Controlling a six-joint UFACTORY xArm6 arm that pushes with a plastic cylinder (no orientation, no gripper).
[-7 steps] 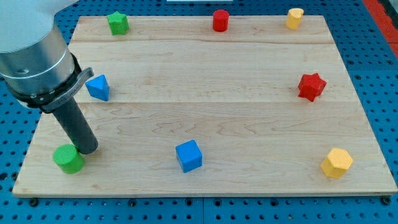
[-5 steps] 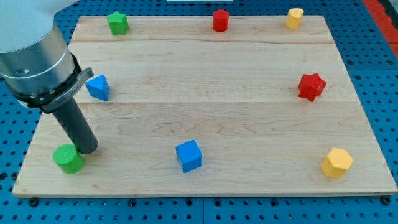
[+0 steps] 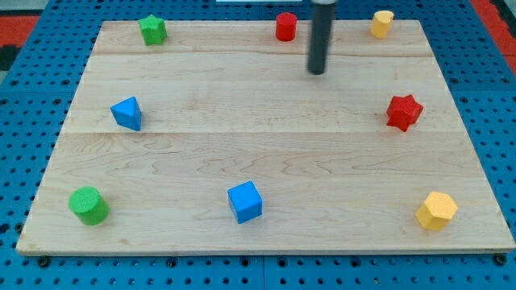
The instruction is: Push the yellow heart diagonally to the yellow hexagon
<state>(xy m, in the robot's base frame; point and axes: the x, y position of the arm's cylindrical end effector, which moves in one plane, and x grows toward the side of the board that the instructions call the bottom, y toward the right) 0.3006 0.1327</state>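
Yellow heart point(image 3: 382, 23) sits at your 1 o'clock on surface point(image 3: 266, 153); my tip point(image 3: 318, 72) near red cylinder point(image 3: 285, 26), touching nothing; no gripper fitted.

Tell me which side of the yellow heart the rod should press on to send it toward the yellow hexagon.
Press the yellow heart on its upper-left face, coming from the view's top left, since the yellow hexagon lies toward the view's bottom right. My tip now sits left of and below the heart, beside the red cylinder, so it would probably need to circle behind first.
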